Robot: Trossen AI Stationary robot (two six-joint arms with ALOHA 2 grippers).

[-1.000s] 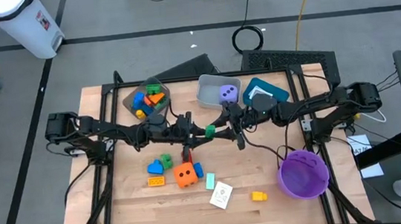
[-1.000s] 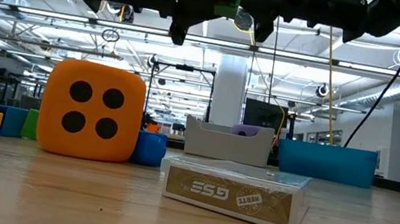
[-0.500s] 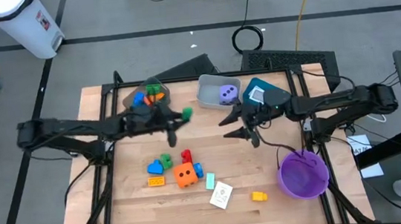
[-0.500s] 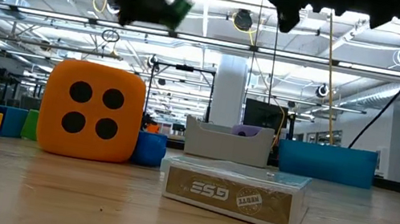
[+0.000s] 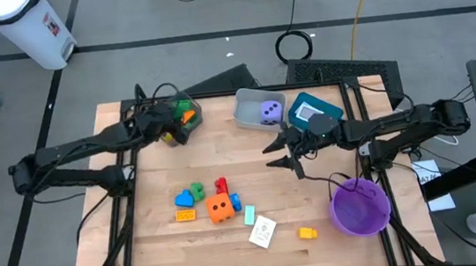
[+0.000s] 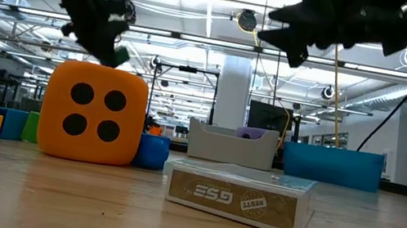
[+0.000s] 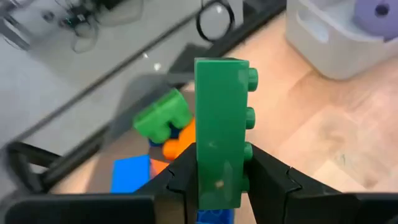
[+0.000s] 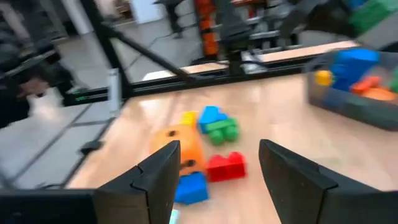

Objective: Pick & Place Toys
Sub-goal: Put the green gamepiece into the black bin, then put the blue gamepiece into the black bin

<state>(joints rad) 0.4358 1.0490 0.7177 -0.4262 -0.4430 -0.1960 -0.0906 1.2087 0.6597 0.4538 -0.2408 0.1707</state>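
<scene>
My left gripper (image 5: pixel 172 131) is shut on a green studded brick (image 7: pixel 219 124), over the near rim of the brown bin (image 5: pixel 176 115), which holds blue, orange and green blocks (image 7: pixel 163 116). My right gripper (image 5: pixel 282 157) is open and empty, above the table's middle, right of the loose toys. These lie on the wood: an orange die (image 5: pixel 220 208), a red block (image 5: pixel 221 186), blue and green blocks (image 5: pixel 189 194), a yellow block (image 5: pixel 307 231) and a card box (image 5: pixel 262 231). A purple die (image 5: pixel 270 110) lies in the grey bin (image 5: pixel 249 112). My left gripper pinches the green brick's lower end (image 7: pixel 217 180) between its two fingers, which press on its two broad faces. The brick reaches forward out of the fingers, studs to one side. It is lifted clear above the blocks in the brown bin.
A teal bin (image 5: pixel 311 108) stands right of the grey bin at the far edge. A purple round bowl (image 5: pixel 358 207) stands at the near right. Bare wood lies between the bins and the toy cluster.
My left gripper has carried the green brick from the table's middle toward the far left, to the brown bin, with the brick clear of the table throughout. My right gripper has drawn back a little toward the table's right edge.
</scene>
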